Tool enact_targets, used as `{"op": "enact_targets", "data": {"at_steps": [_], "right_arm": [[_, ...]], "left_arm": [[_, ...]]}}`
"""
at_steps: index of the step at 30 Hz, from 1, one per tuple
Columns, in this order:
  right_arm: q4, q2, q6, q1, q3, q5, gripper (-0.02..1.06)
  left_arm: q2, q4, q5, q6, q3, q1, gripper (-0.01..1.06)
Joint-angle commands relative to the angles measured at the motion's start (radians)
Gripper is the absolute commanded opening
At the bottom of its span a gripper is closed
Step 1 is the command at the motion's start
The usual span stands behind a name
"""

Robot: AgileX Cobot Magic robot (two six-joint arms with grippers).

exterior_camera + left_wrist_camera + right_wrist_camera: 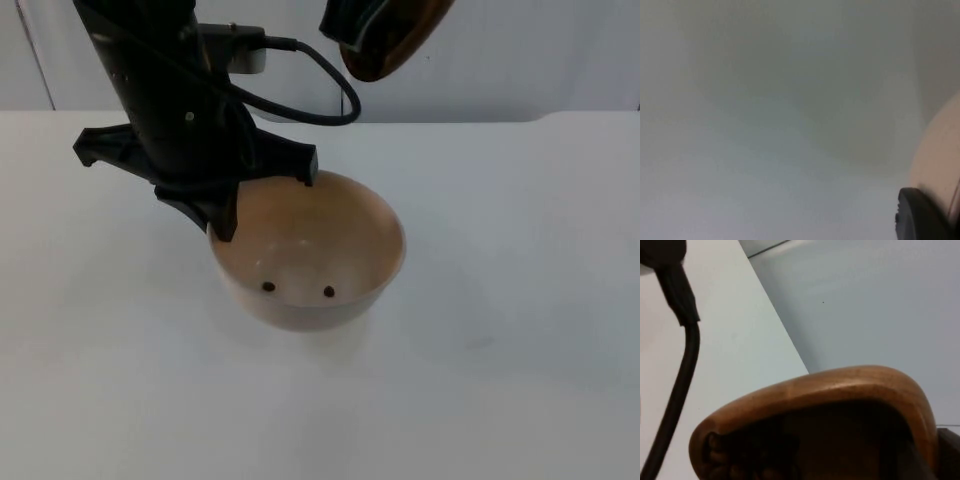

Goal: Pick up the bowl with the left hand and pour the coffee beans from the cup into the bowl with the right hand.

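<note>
The left tool pinches the rim of a pale pink bowl with two coffee beans inside; the right tool clamps a tilted brown wooden cup.

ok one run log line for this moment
left pincer: shut on bowl rim | right pincer: holds wooden cup tilted above bowl | coffee beans: two in bowl, more in cup | stage: pour under way

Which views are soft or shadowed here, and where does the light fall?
Top view: crisp; the bowl casts a soft shadow on the table, and two beans lie inside. Left wrist view: heavily blurred, bowl edge just readable. Right wrist view: cup rim lit and fairly sharp, interior dark.
</note>
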Motion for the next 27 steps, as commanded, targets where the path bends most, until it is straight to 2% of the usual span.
{"op": "enact_targets", "data": {"at_steps": [1, 10, 27], "right_arm": [[-0.043, 0.013, -0.002, 0.013, -0.005, -0.002, 0.00], [-0.080, 0.031, -0.017, 0.029, -0.005, -0.002, 0.00], [-0.079, 0.031, -0.013, 0.029, -0.005, -0.002, 0.00]], "left_arm": [[-0.005, -0.009, -0.009, -0.008, 0.005, -0.004, 0.00], [-0.005, -0.009, -0.009, -0.008, 0.005, -0.004, 0.00], [-0.005, -0.010, -0.011, -0.008, 0.005, -0.004, 0.00]]}}
